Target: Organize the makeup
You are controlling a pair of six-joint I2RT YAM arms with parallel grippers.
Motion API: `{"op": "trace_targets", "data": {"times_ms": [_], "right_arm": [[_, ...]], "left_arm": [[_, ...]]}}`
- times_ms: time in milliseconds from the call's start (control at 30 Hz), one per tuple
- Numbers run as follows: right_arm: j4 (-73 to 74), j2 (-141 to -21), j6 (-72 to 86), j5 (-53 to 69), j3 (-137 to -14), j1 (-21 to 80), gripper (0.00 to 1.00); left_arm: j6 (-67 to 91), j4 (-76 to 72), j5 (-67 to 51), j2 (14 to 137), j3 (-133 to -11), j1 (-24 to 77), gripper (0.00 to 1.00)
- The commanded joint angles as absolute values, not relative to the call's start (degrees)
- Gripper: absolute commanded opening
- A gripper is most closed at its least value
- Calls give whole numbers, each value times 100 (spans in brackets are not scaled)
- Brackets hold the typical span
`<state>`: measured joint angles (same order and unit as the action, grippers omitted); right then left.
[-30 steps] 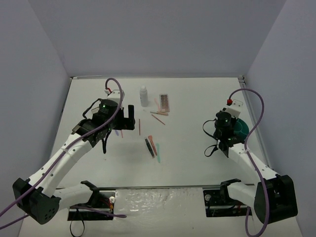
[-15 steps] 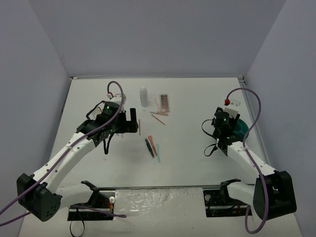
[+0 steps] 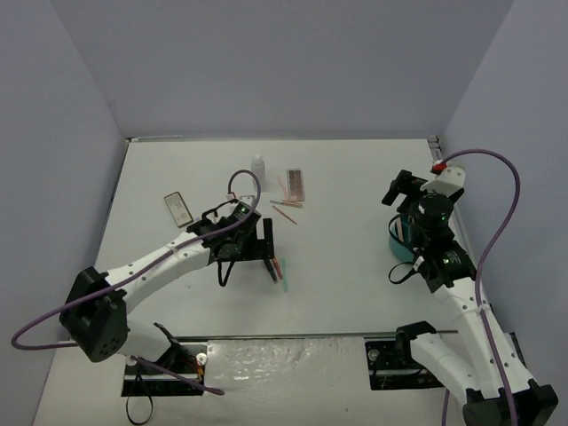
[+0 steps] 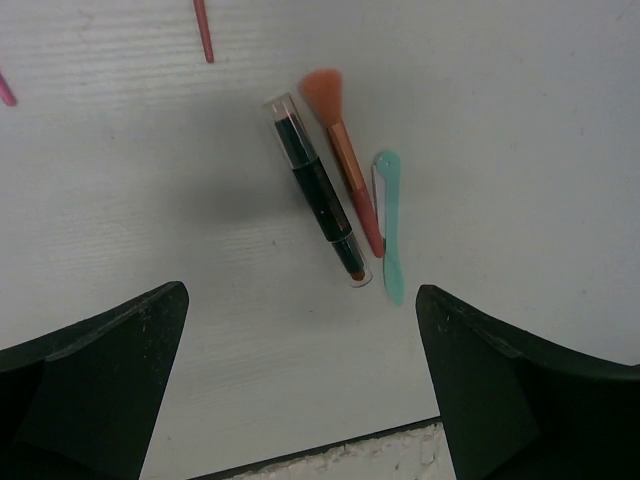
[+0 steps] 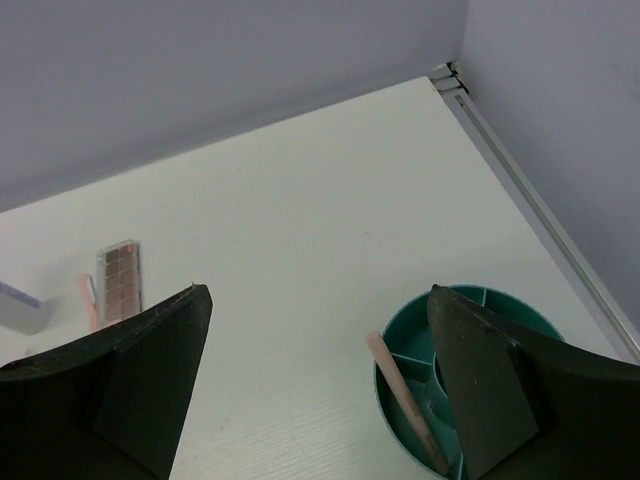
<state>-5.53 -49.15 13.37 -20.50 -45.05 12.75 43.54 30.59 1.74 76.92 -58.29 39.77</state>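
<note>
Right gripper (image 5: 318, 295) lifted, pink stick (image 5: 405, 400) in tub (image 5: 472, 291)

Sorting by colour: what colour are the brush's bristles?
Coral orange; the brush shows best in the left wrist view.

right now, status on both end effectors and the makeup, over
Left end effector open over black stick, pink brush, teal stick. Right end effector open, empty, by teal tub; one tan stick inside. Nothing blocking.
</note>
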Motion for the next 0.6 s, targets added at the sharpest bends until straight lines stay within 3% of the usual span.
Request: {"op": "trace_targets", "data": {"times_ms": [0, 333, 567], "right_arm": [[-312, -4308, 1390, -1430, -4675, 1292, 86], [-167, -3550, 1359, -1281, -4322, 1292, 87], [-176, -3489, 1390, -1193, -4260, 1309, 88]], "left_arm": [[5271, 2988, 730, 8369, -6312, 4434, 93], [5974, 3275, 1199, 9521, -6820, 4743, 76], [6195, 3461, 1311, 9678, -6712, 4807, 60]]}}
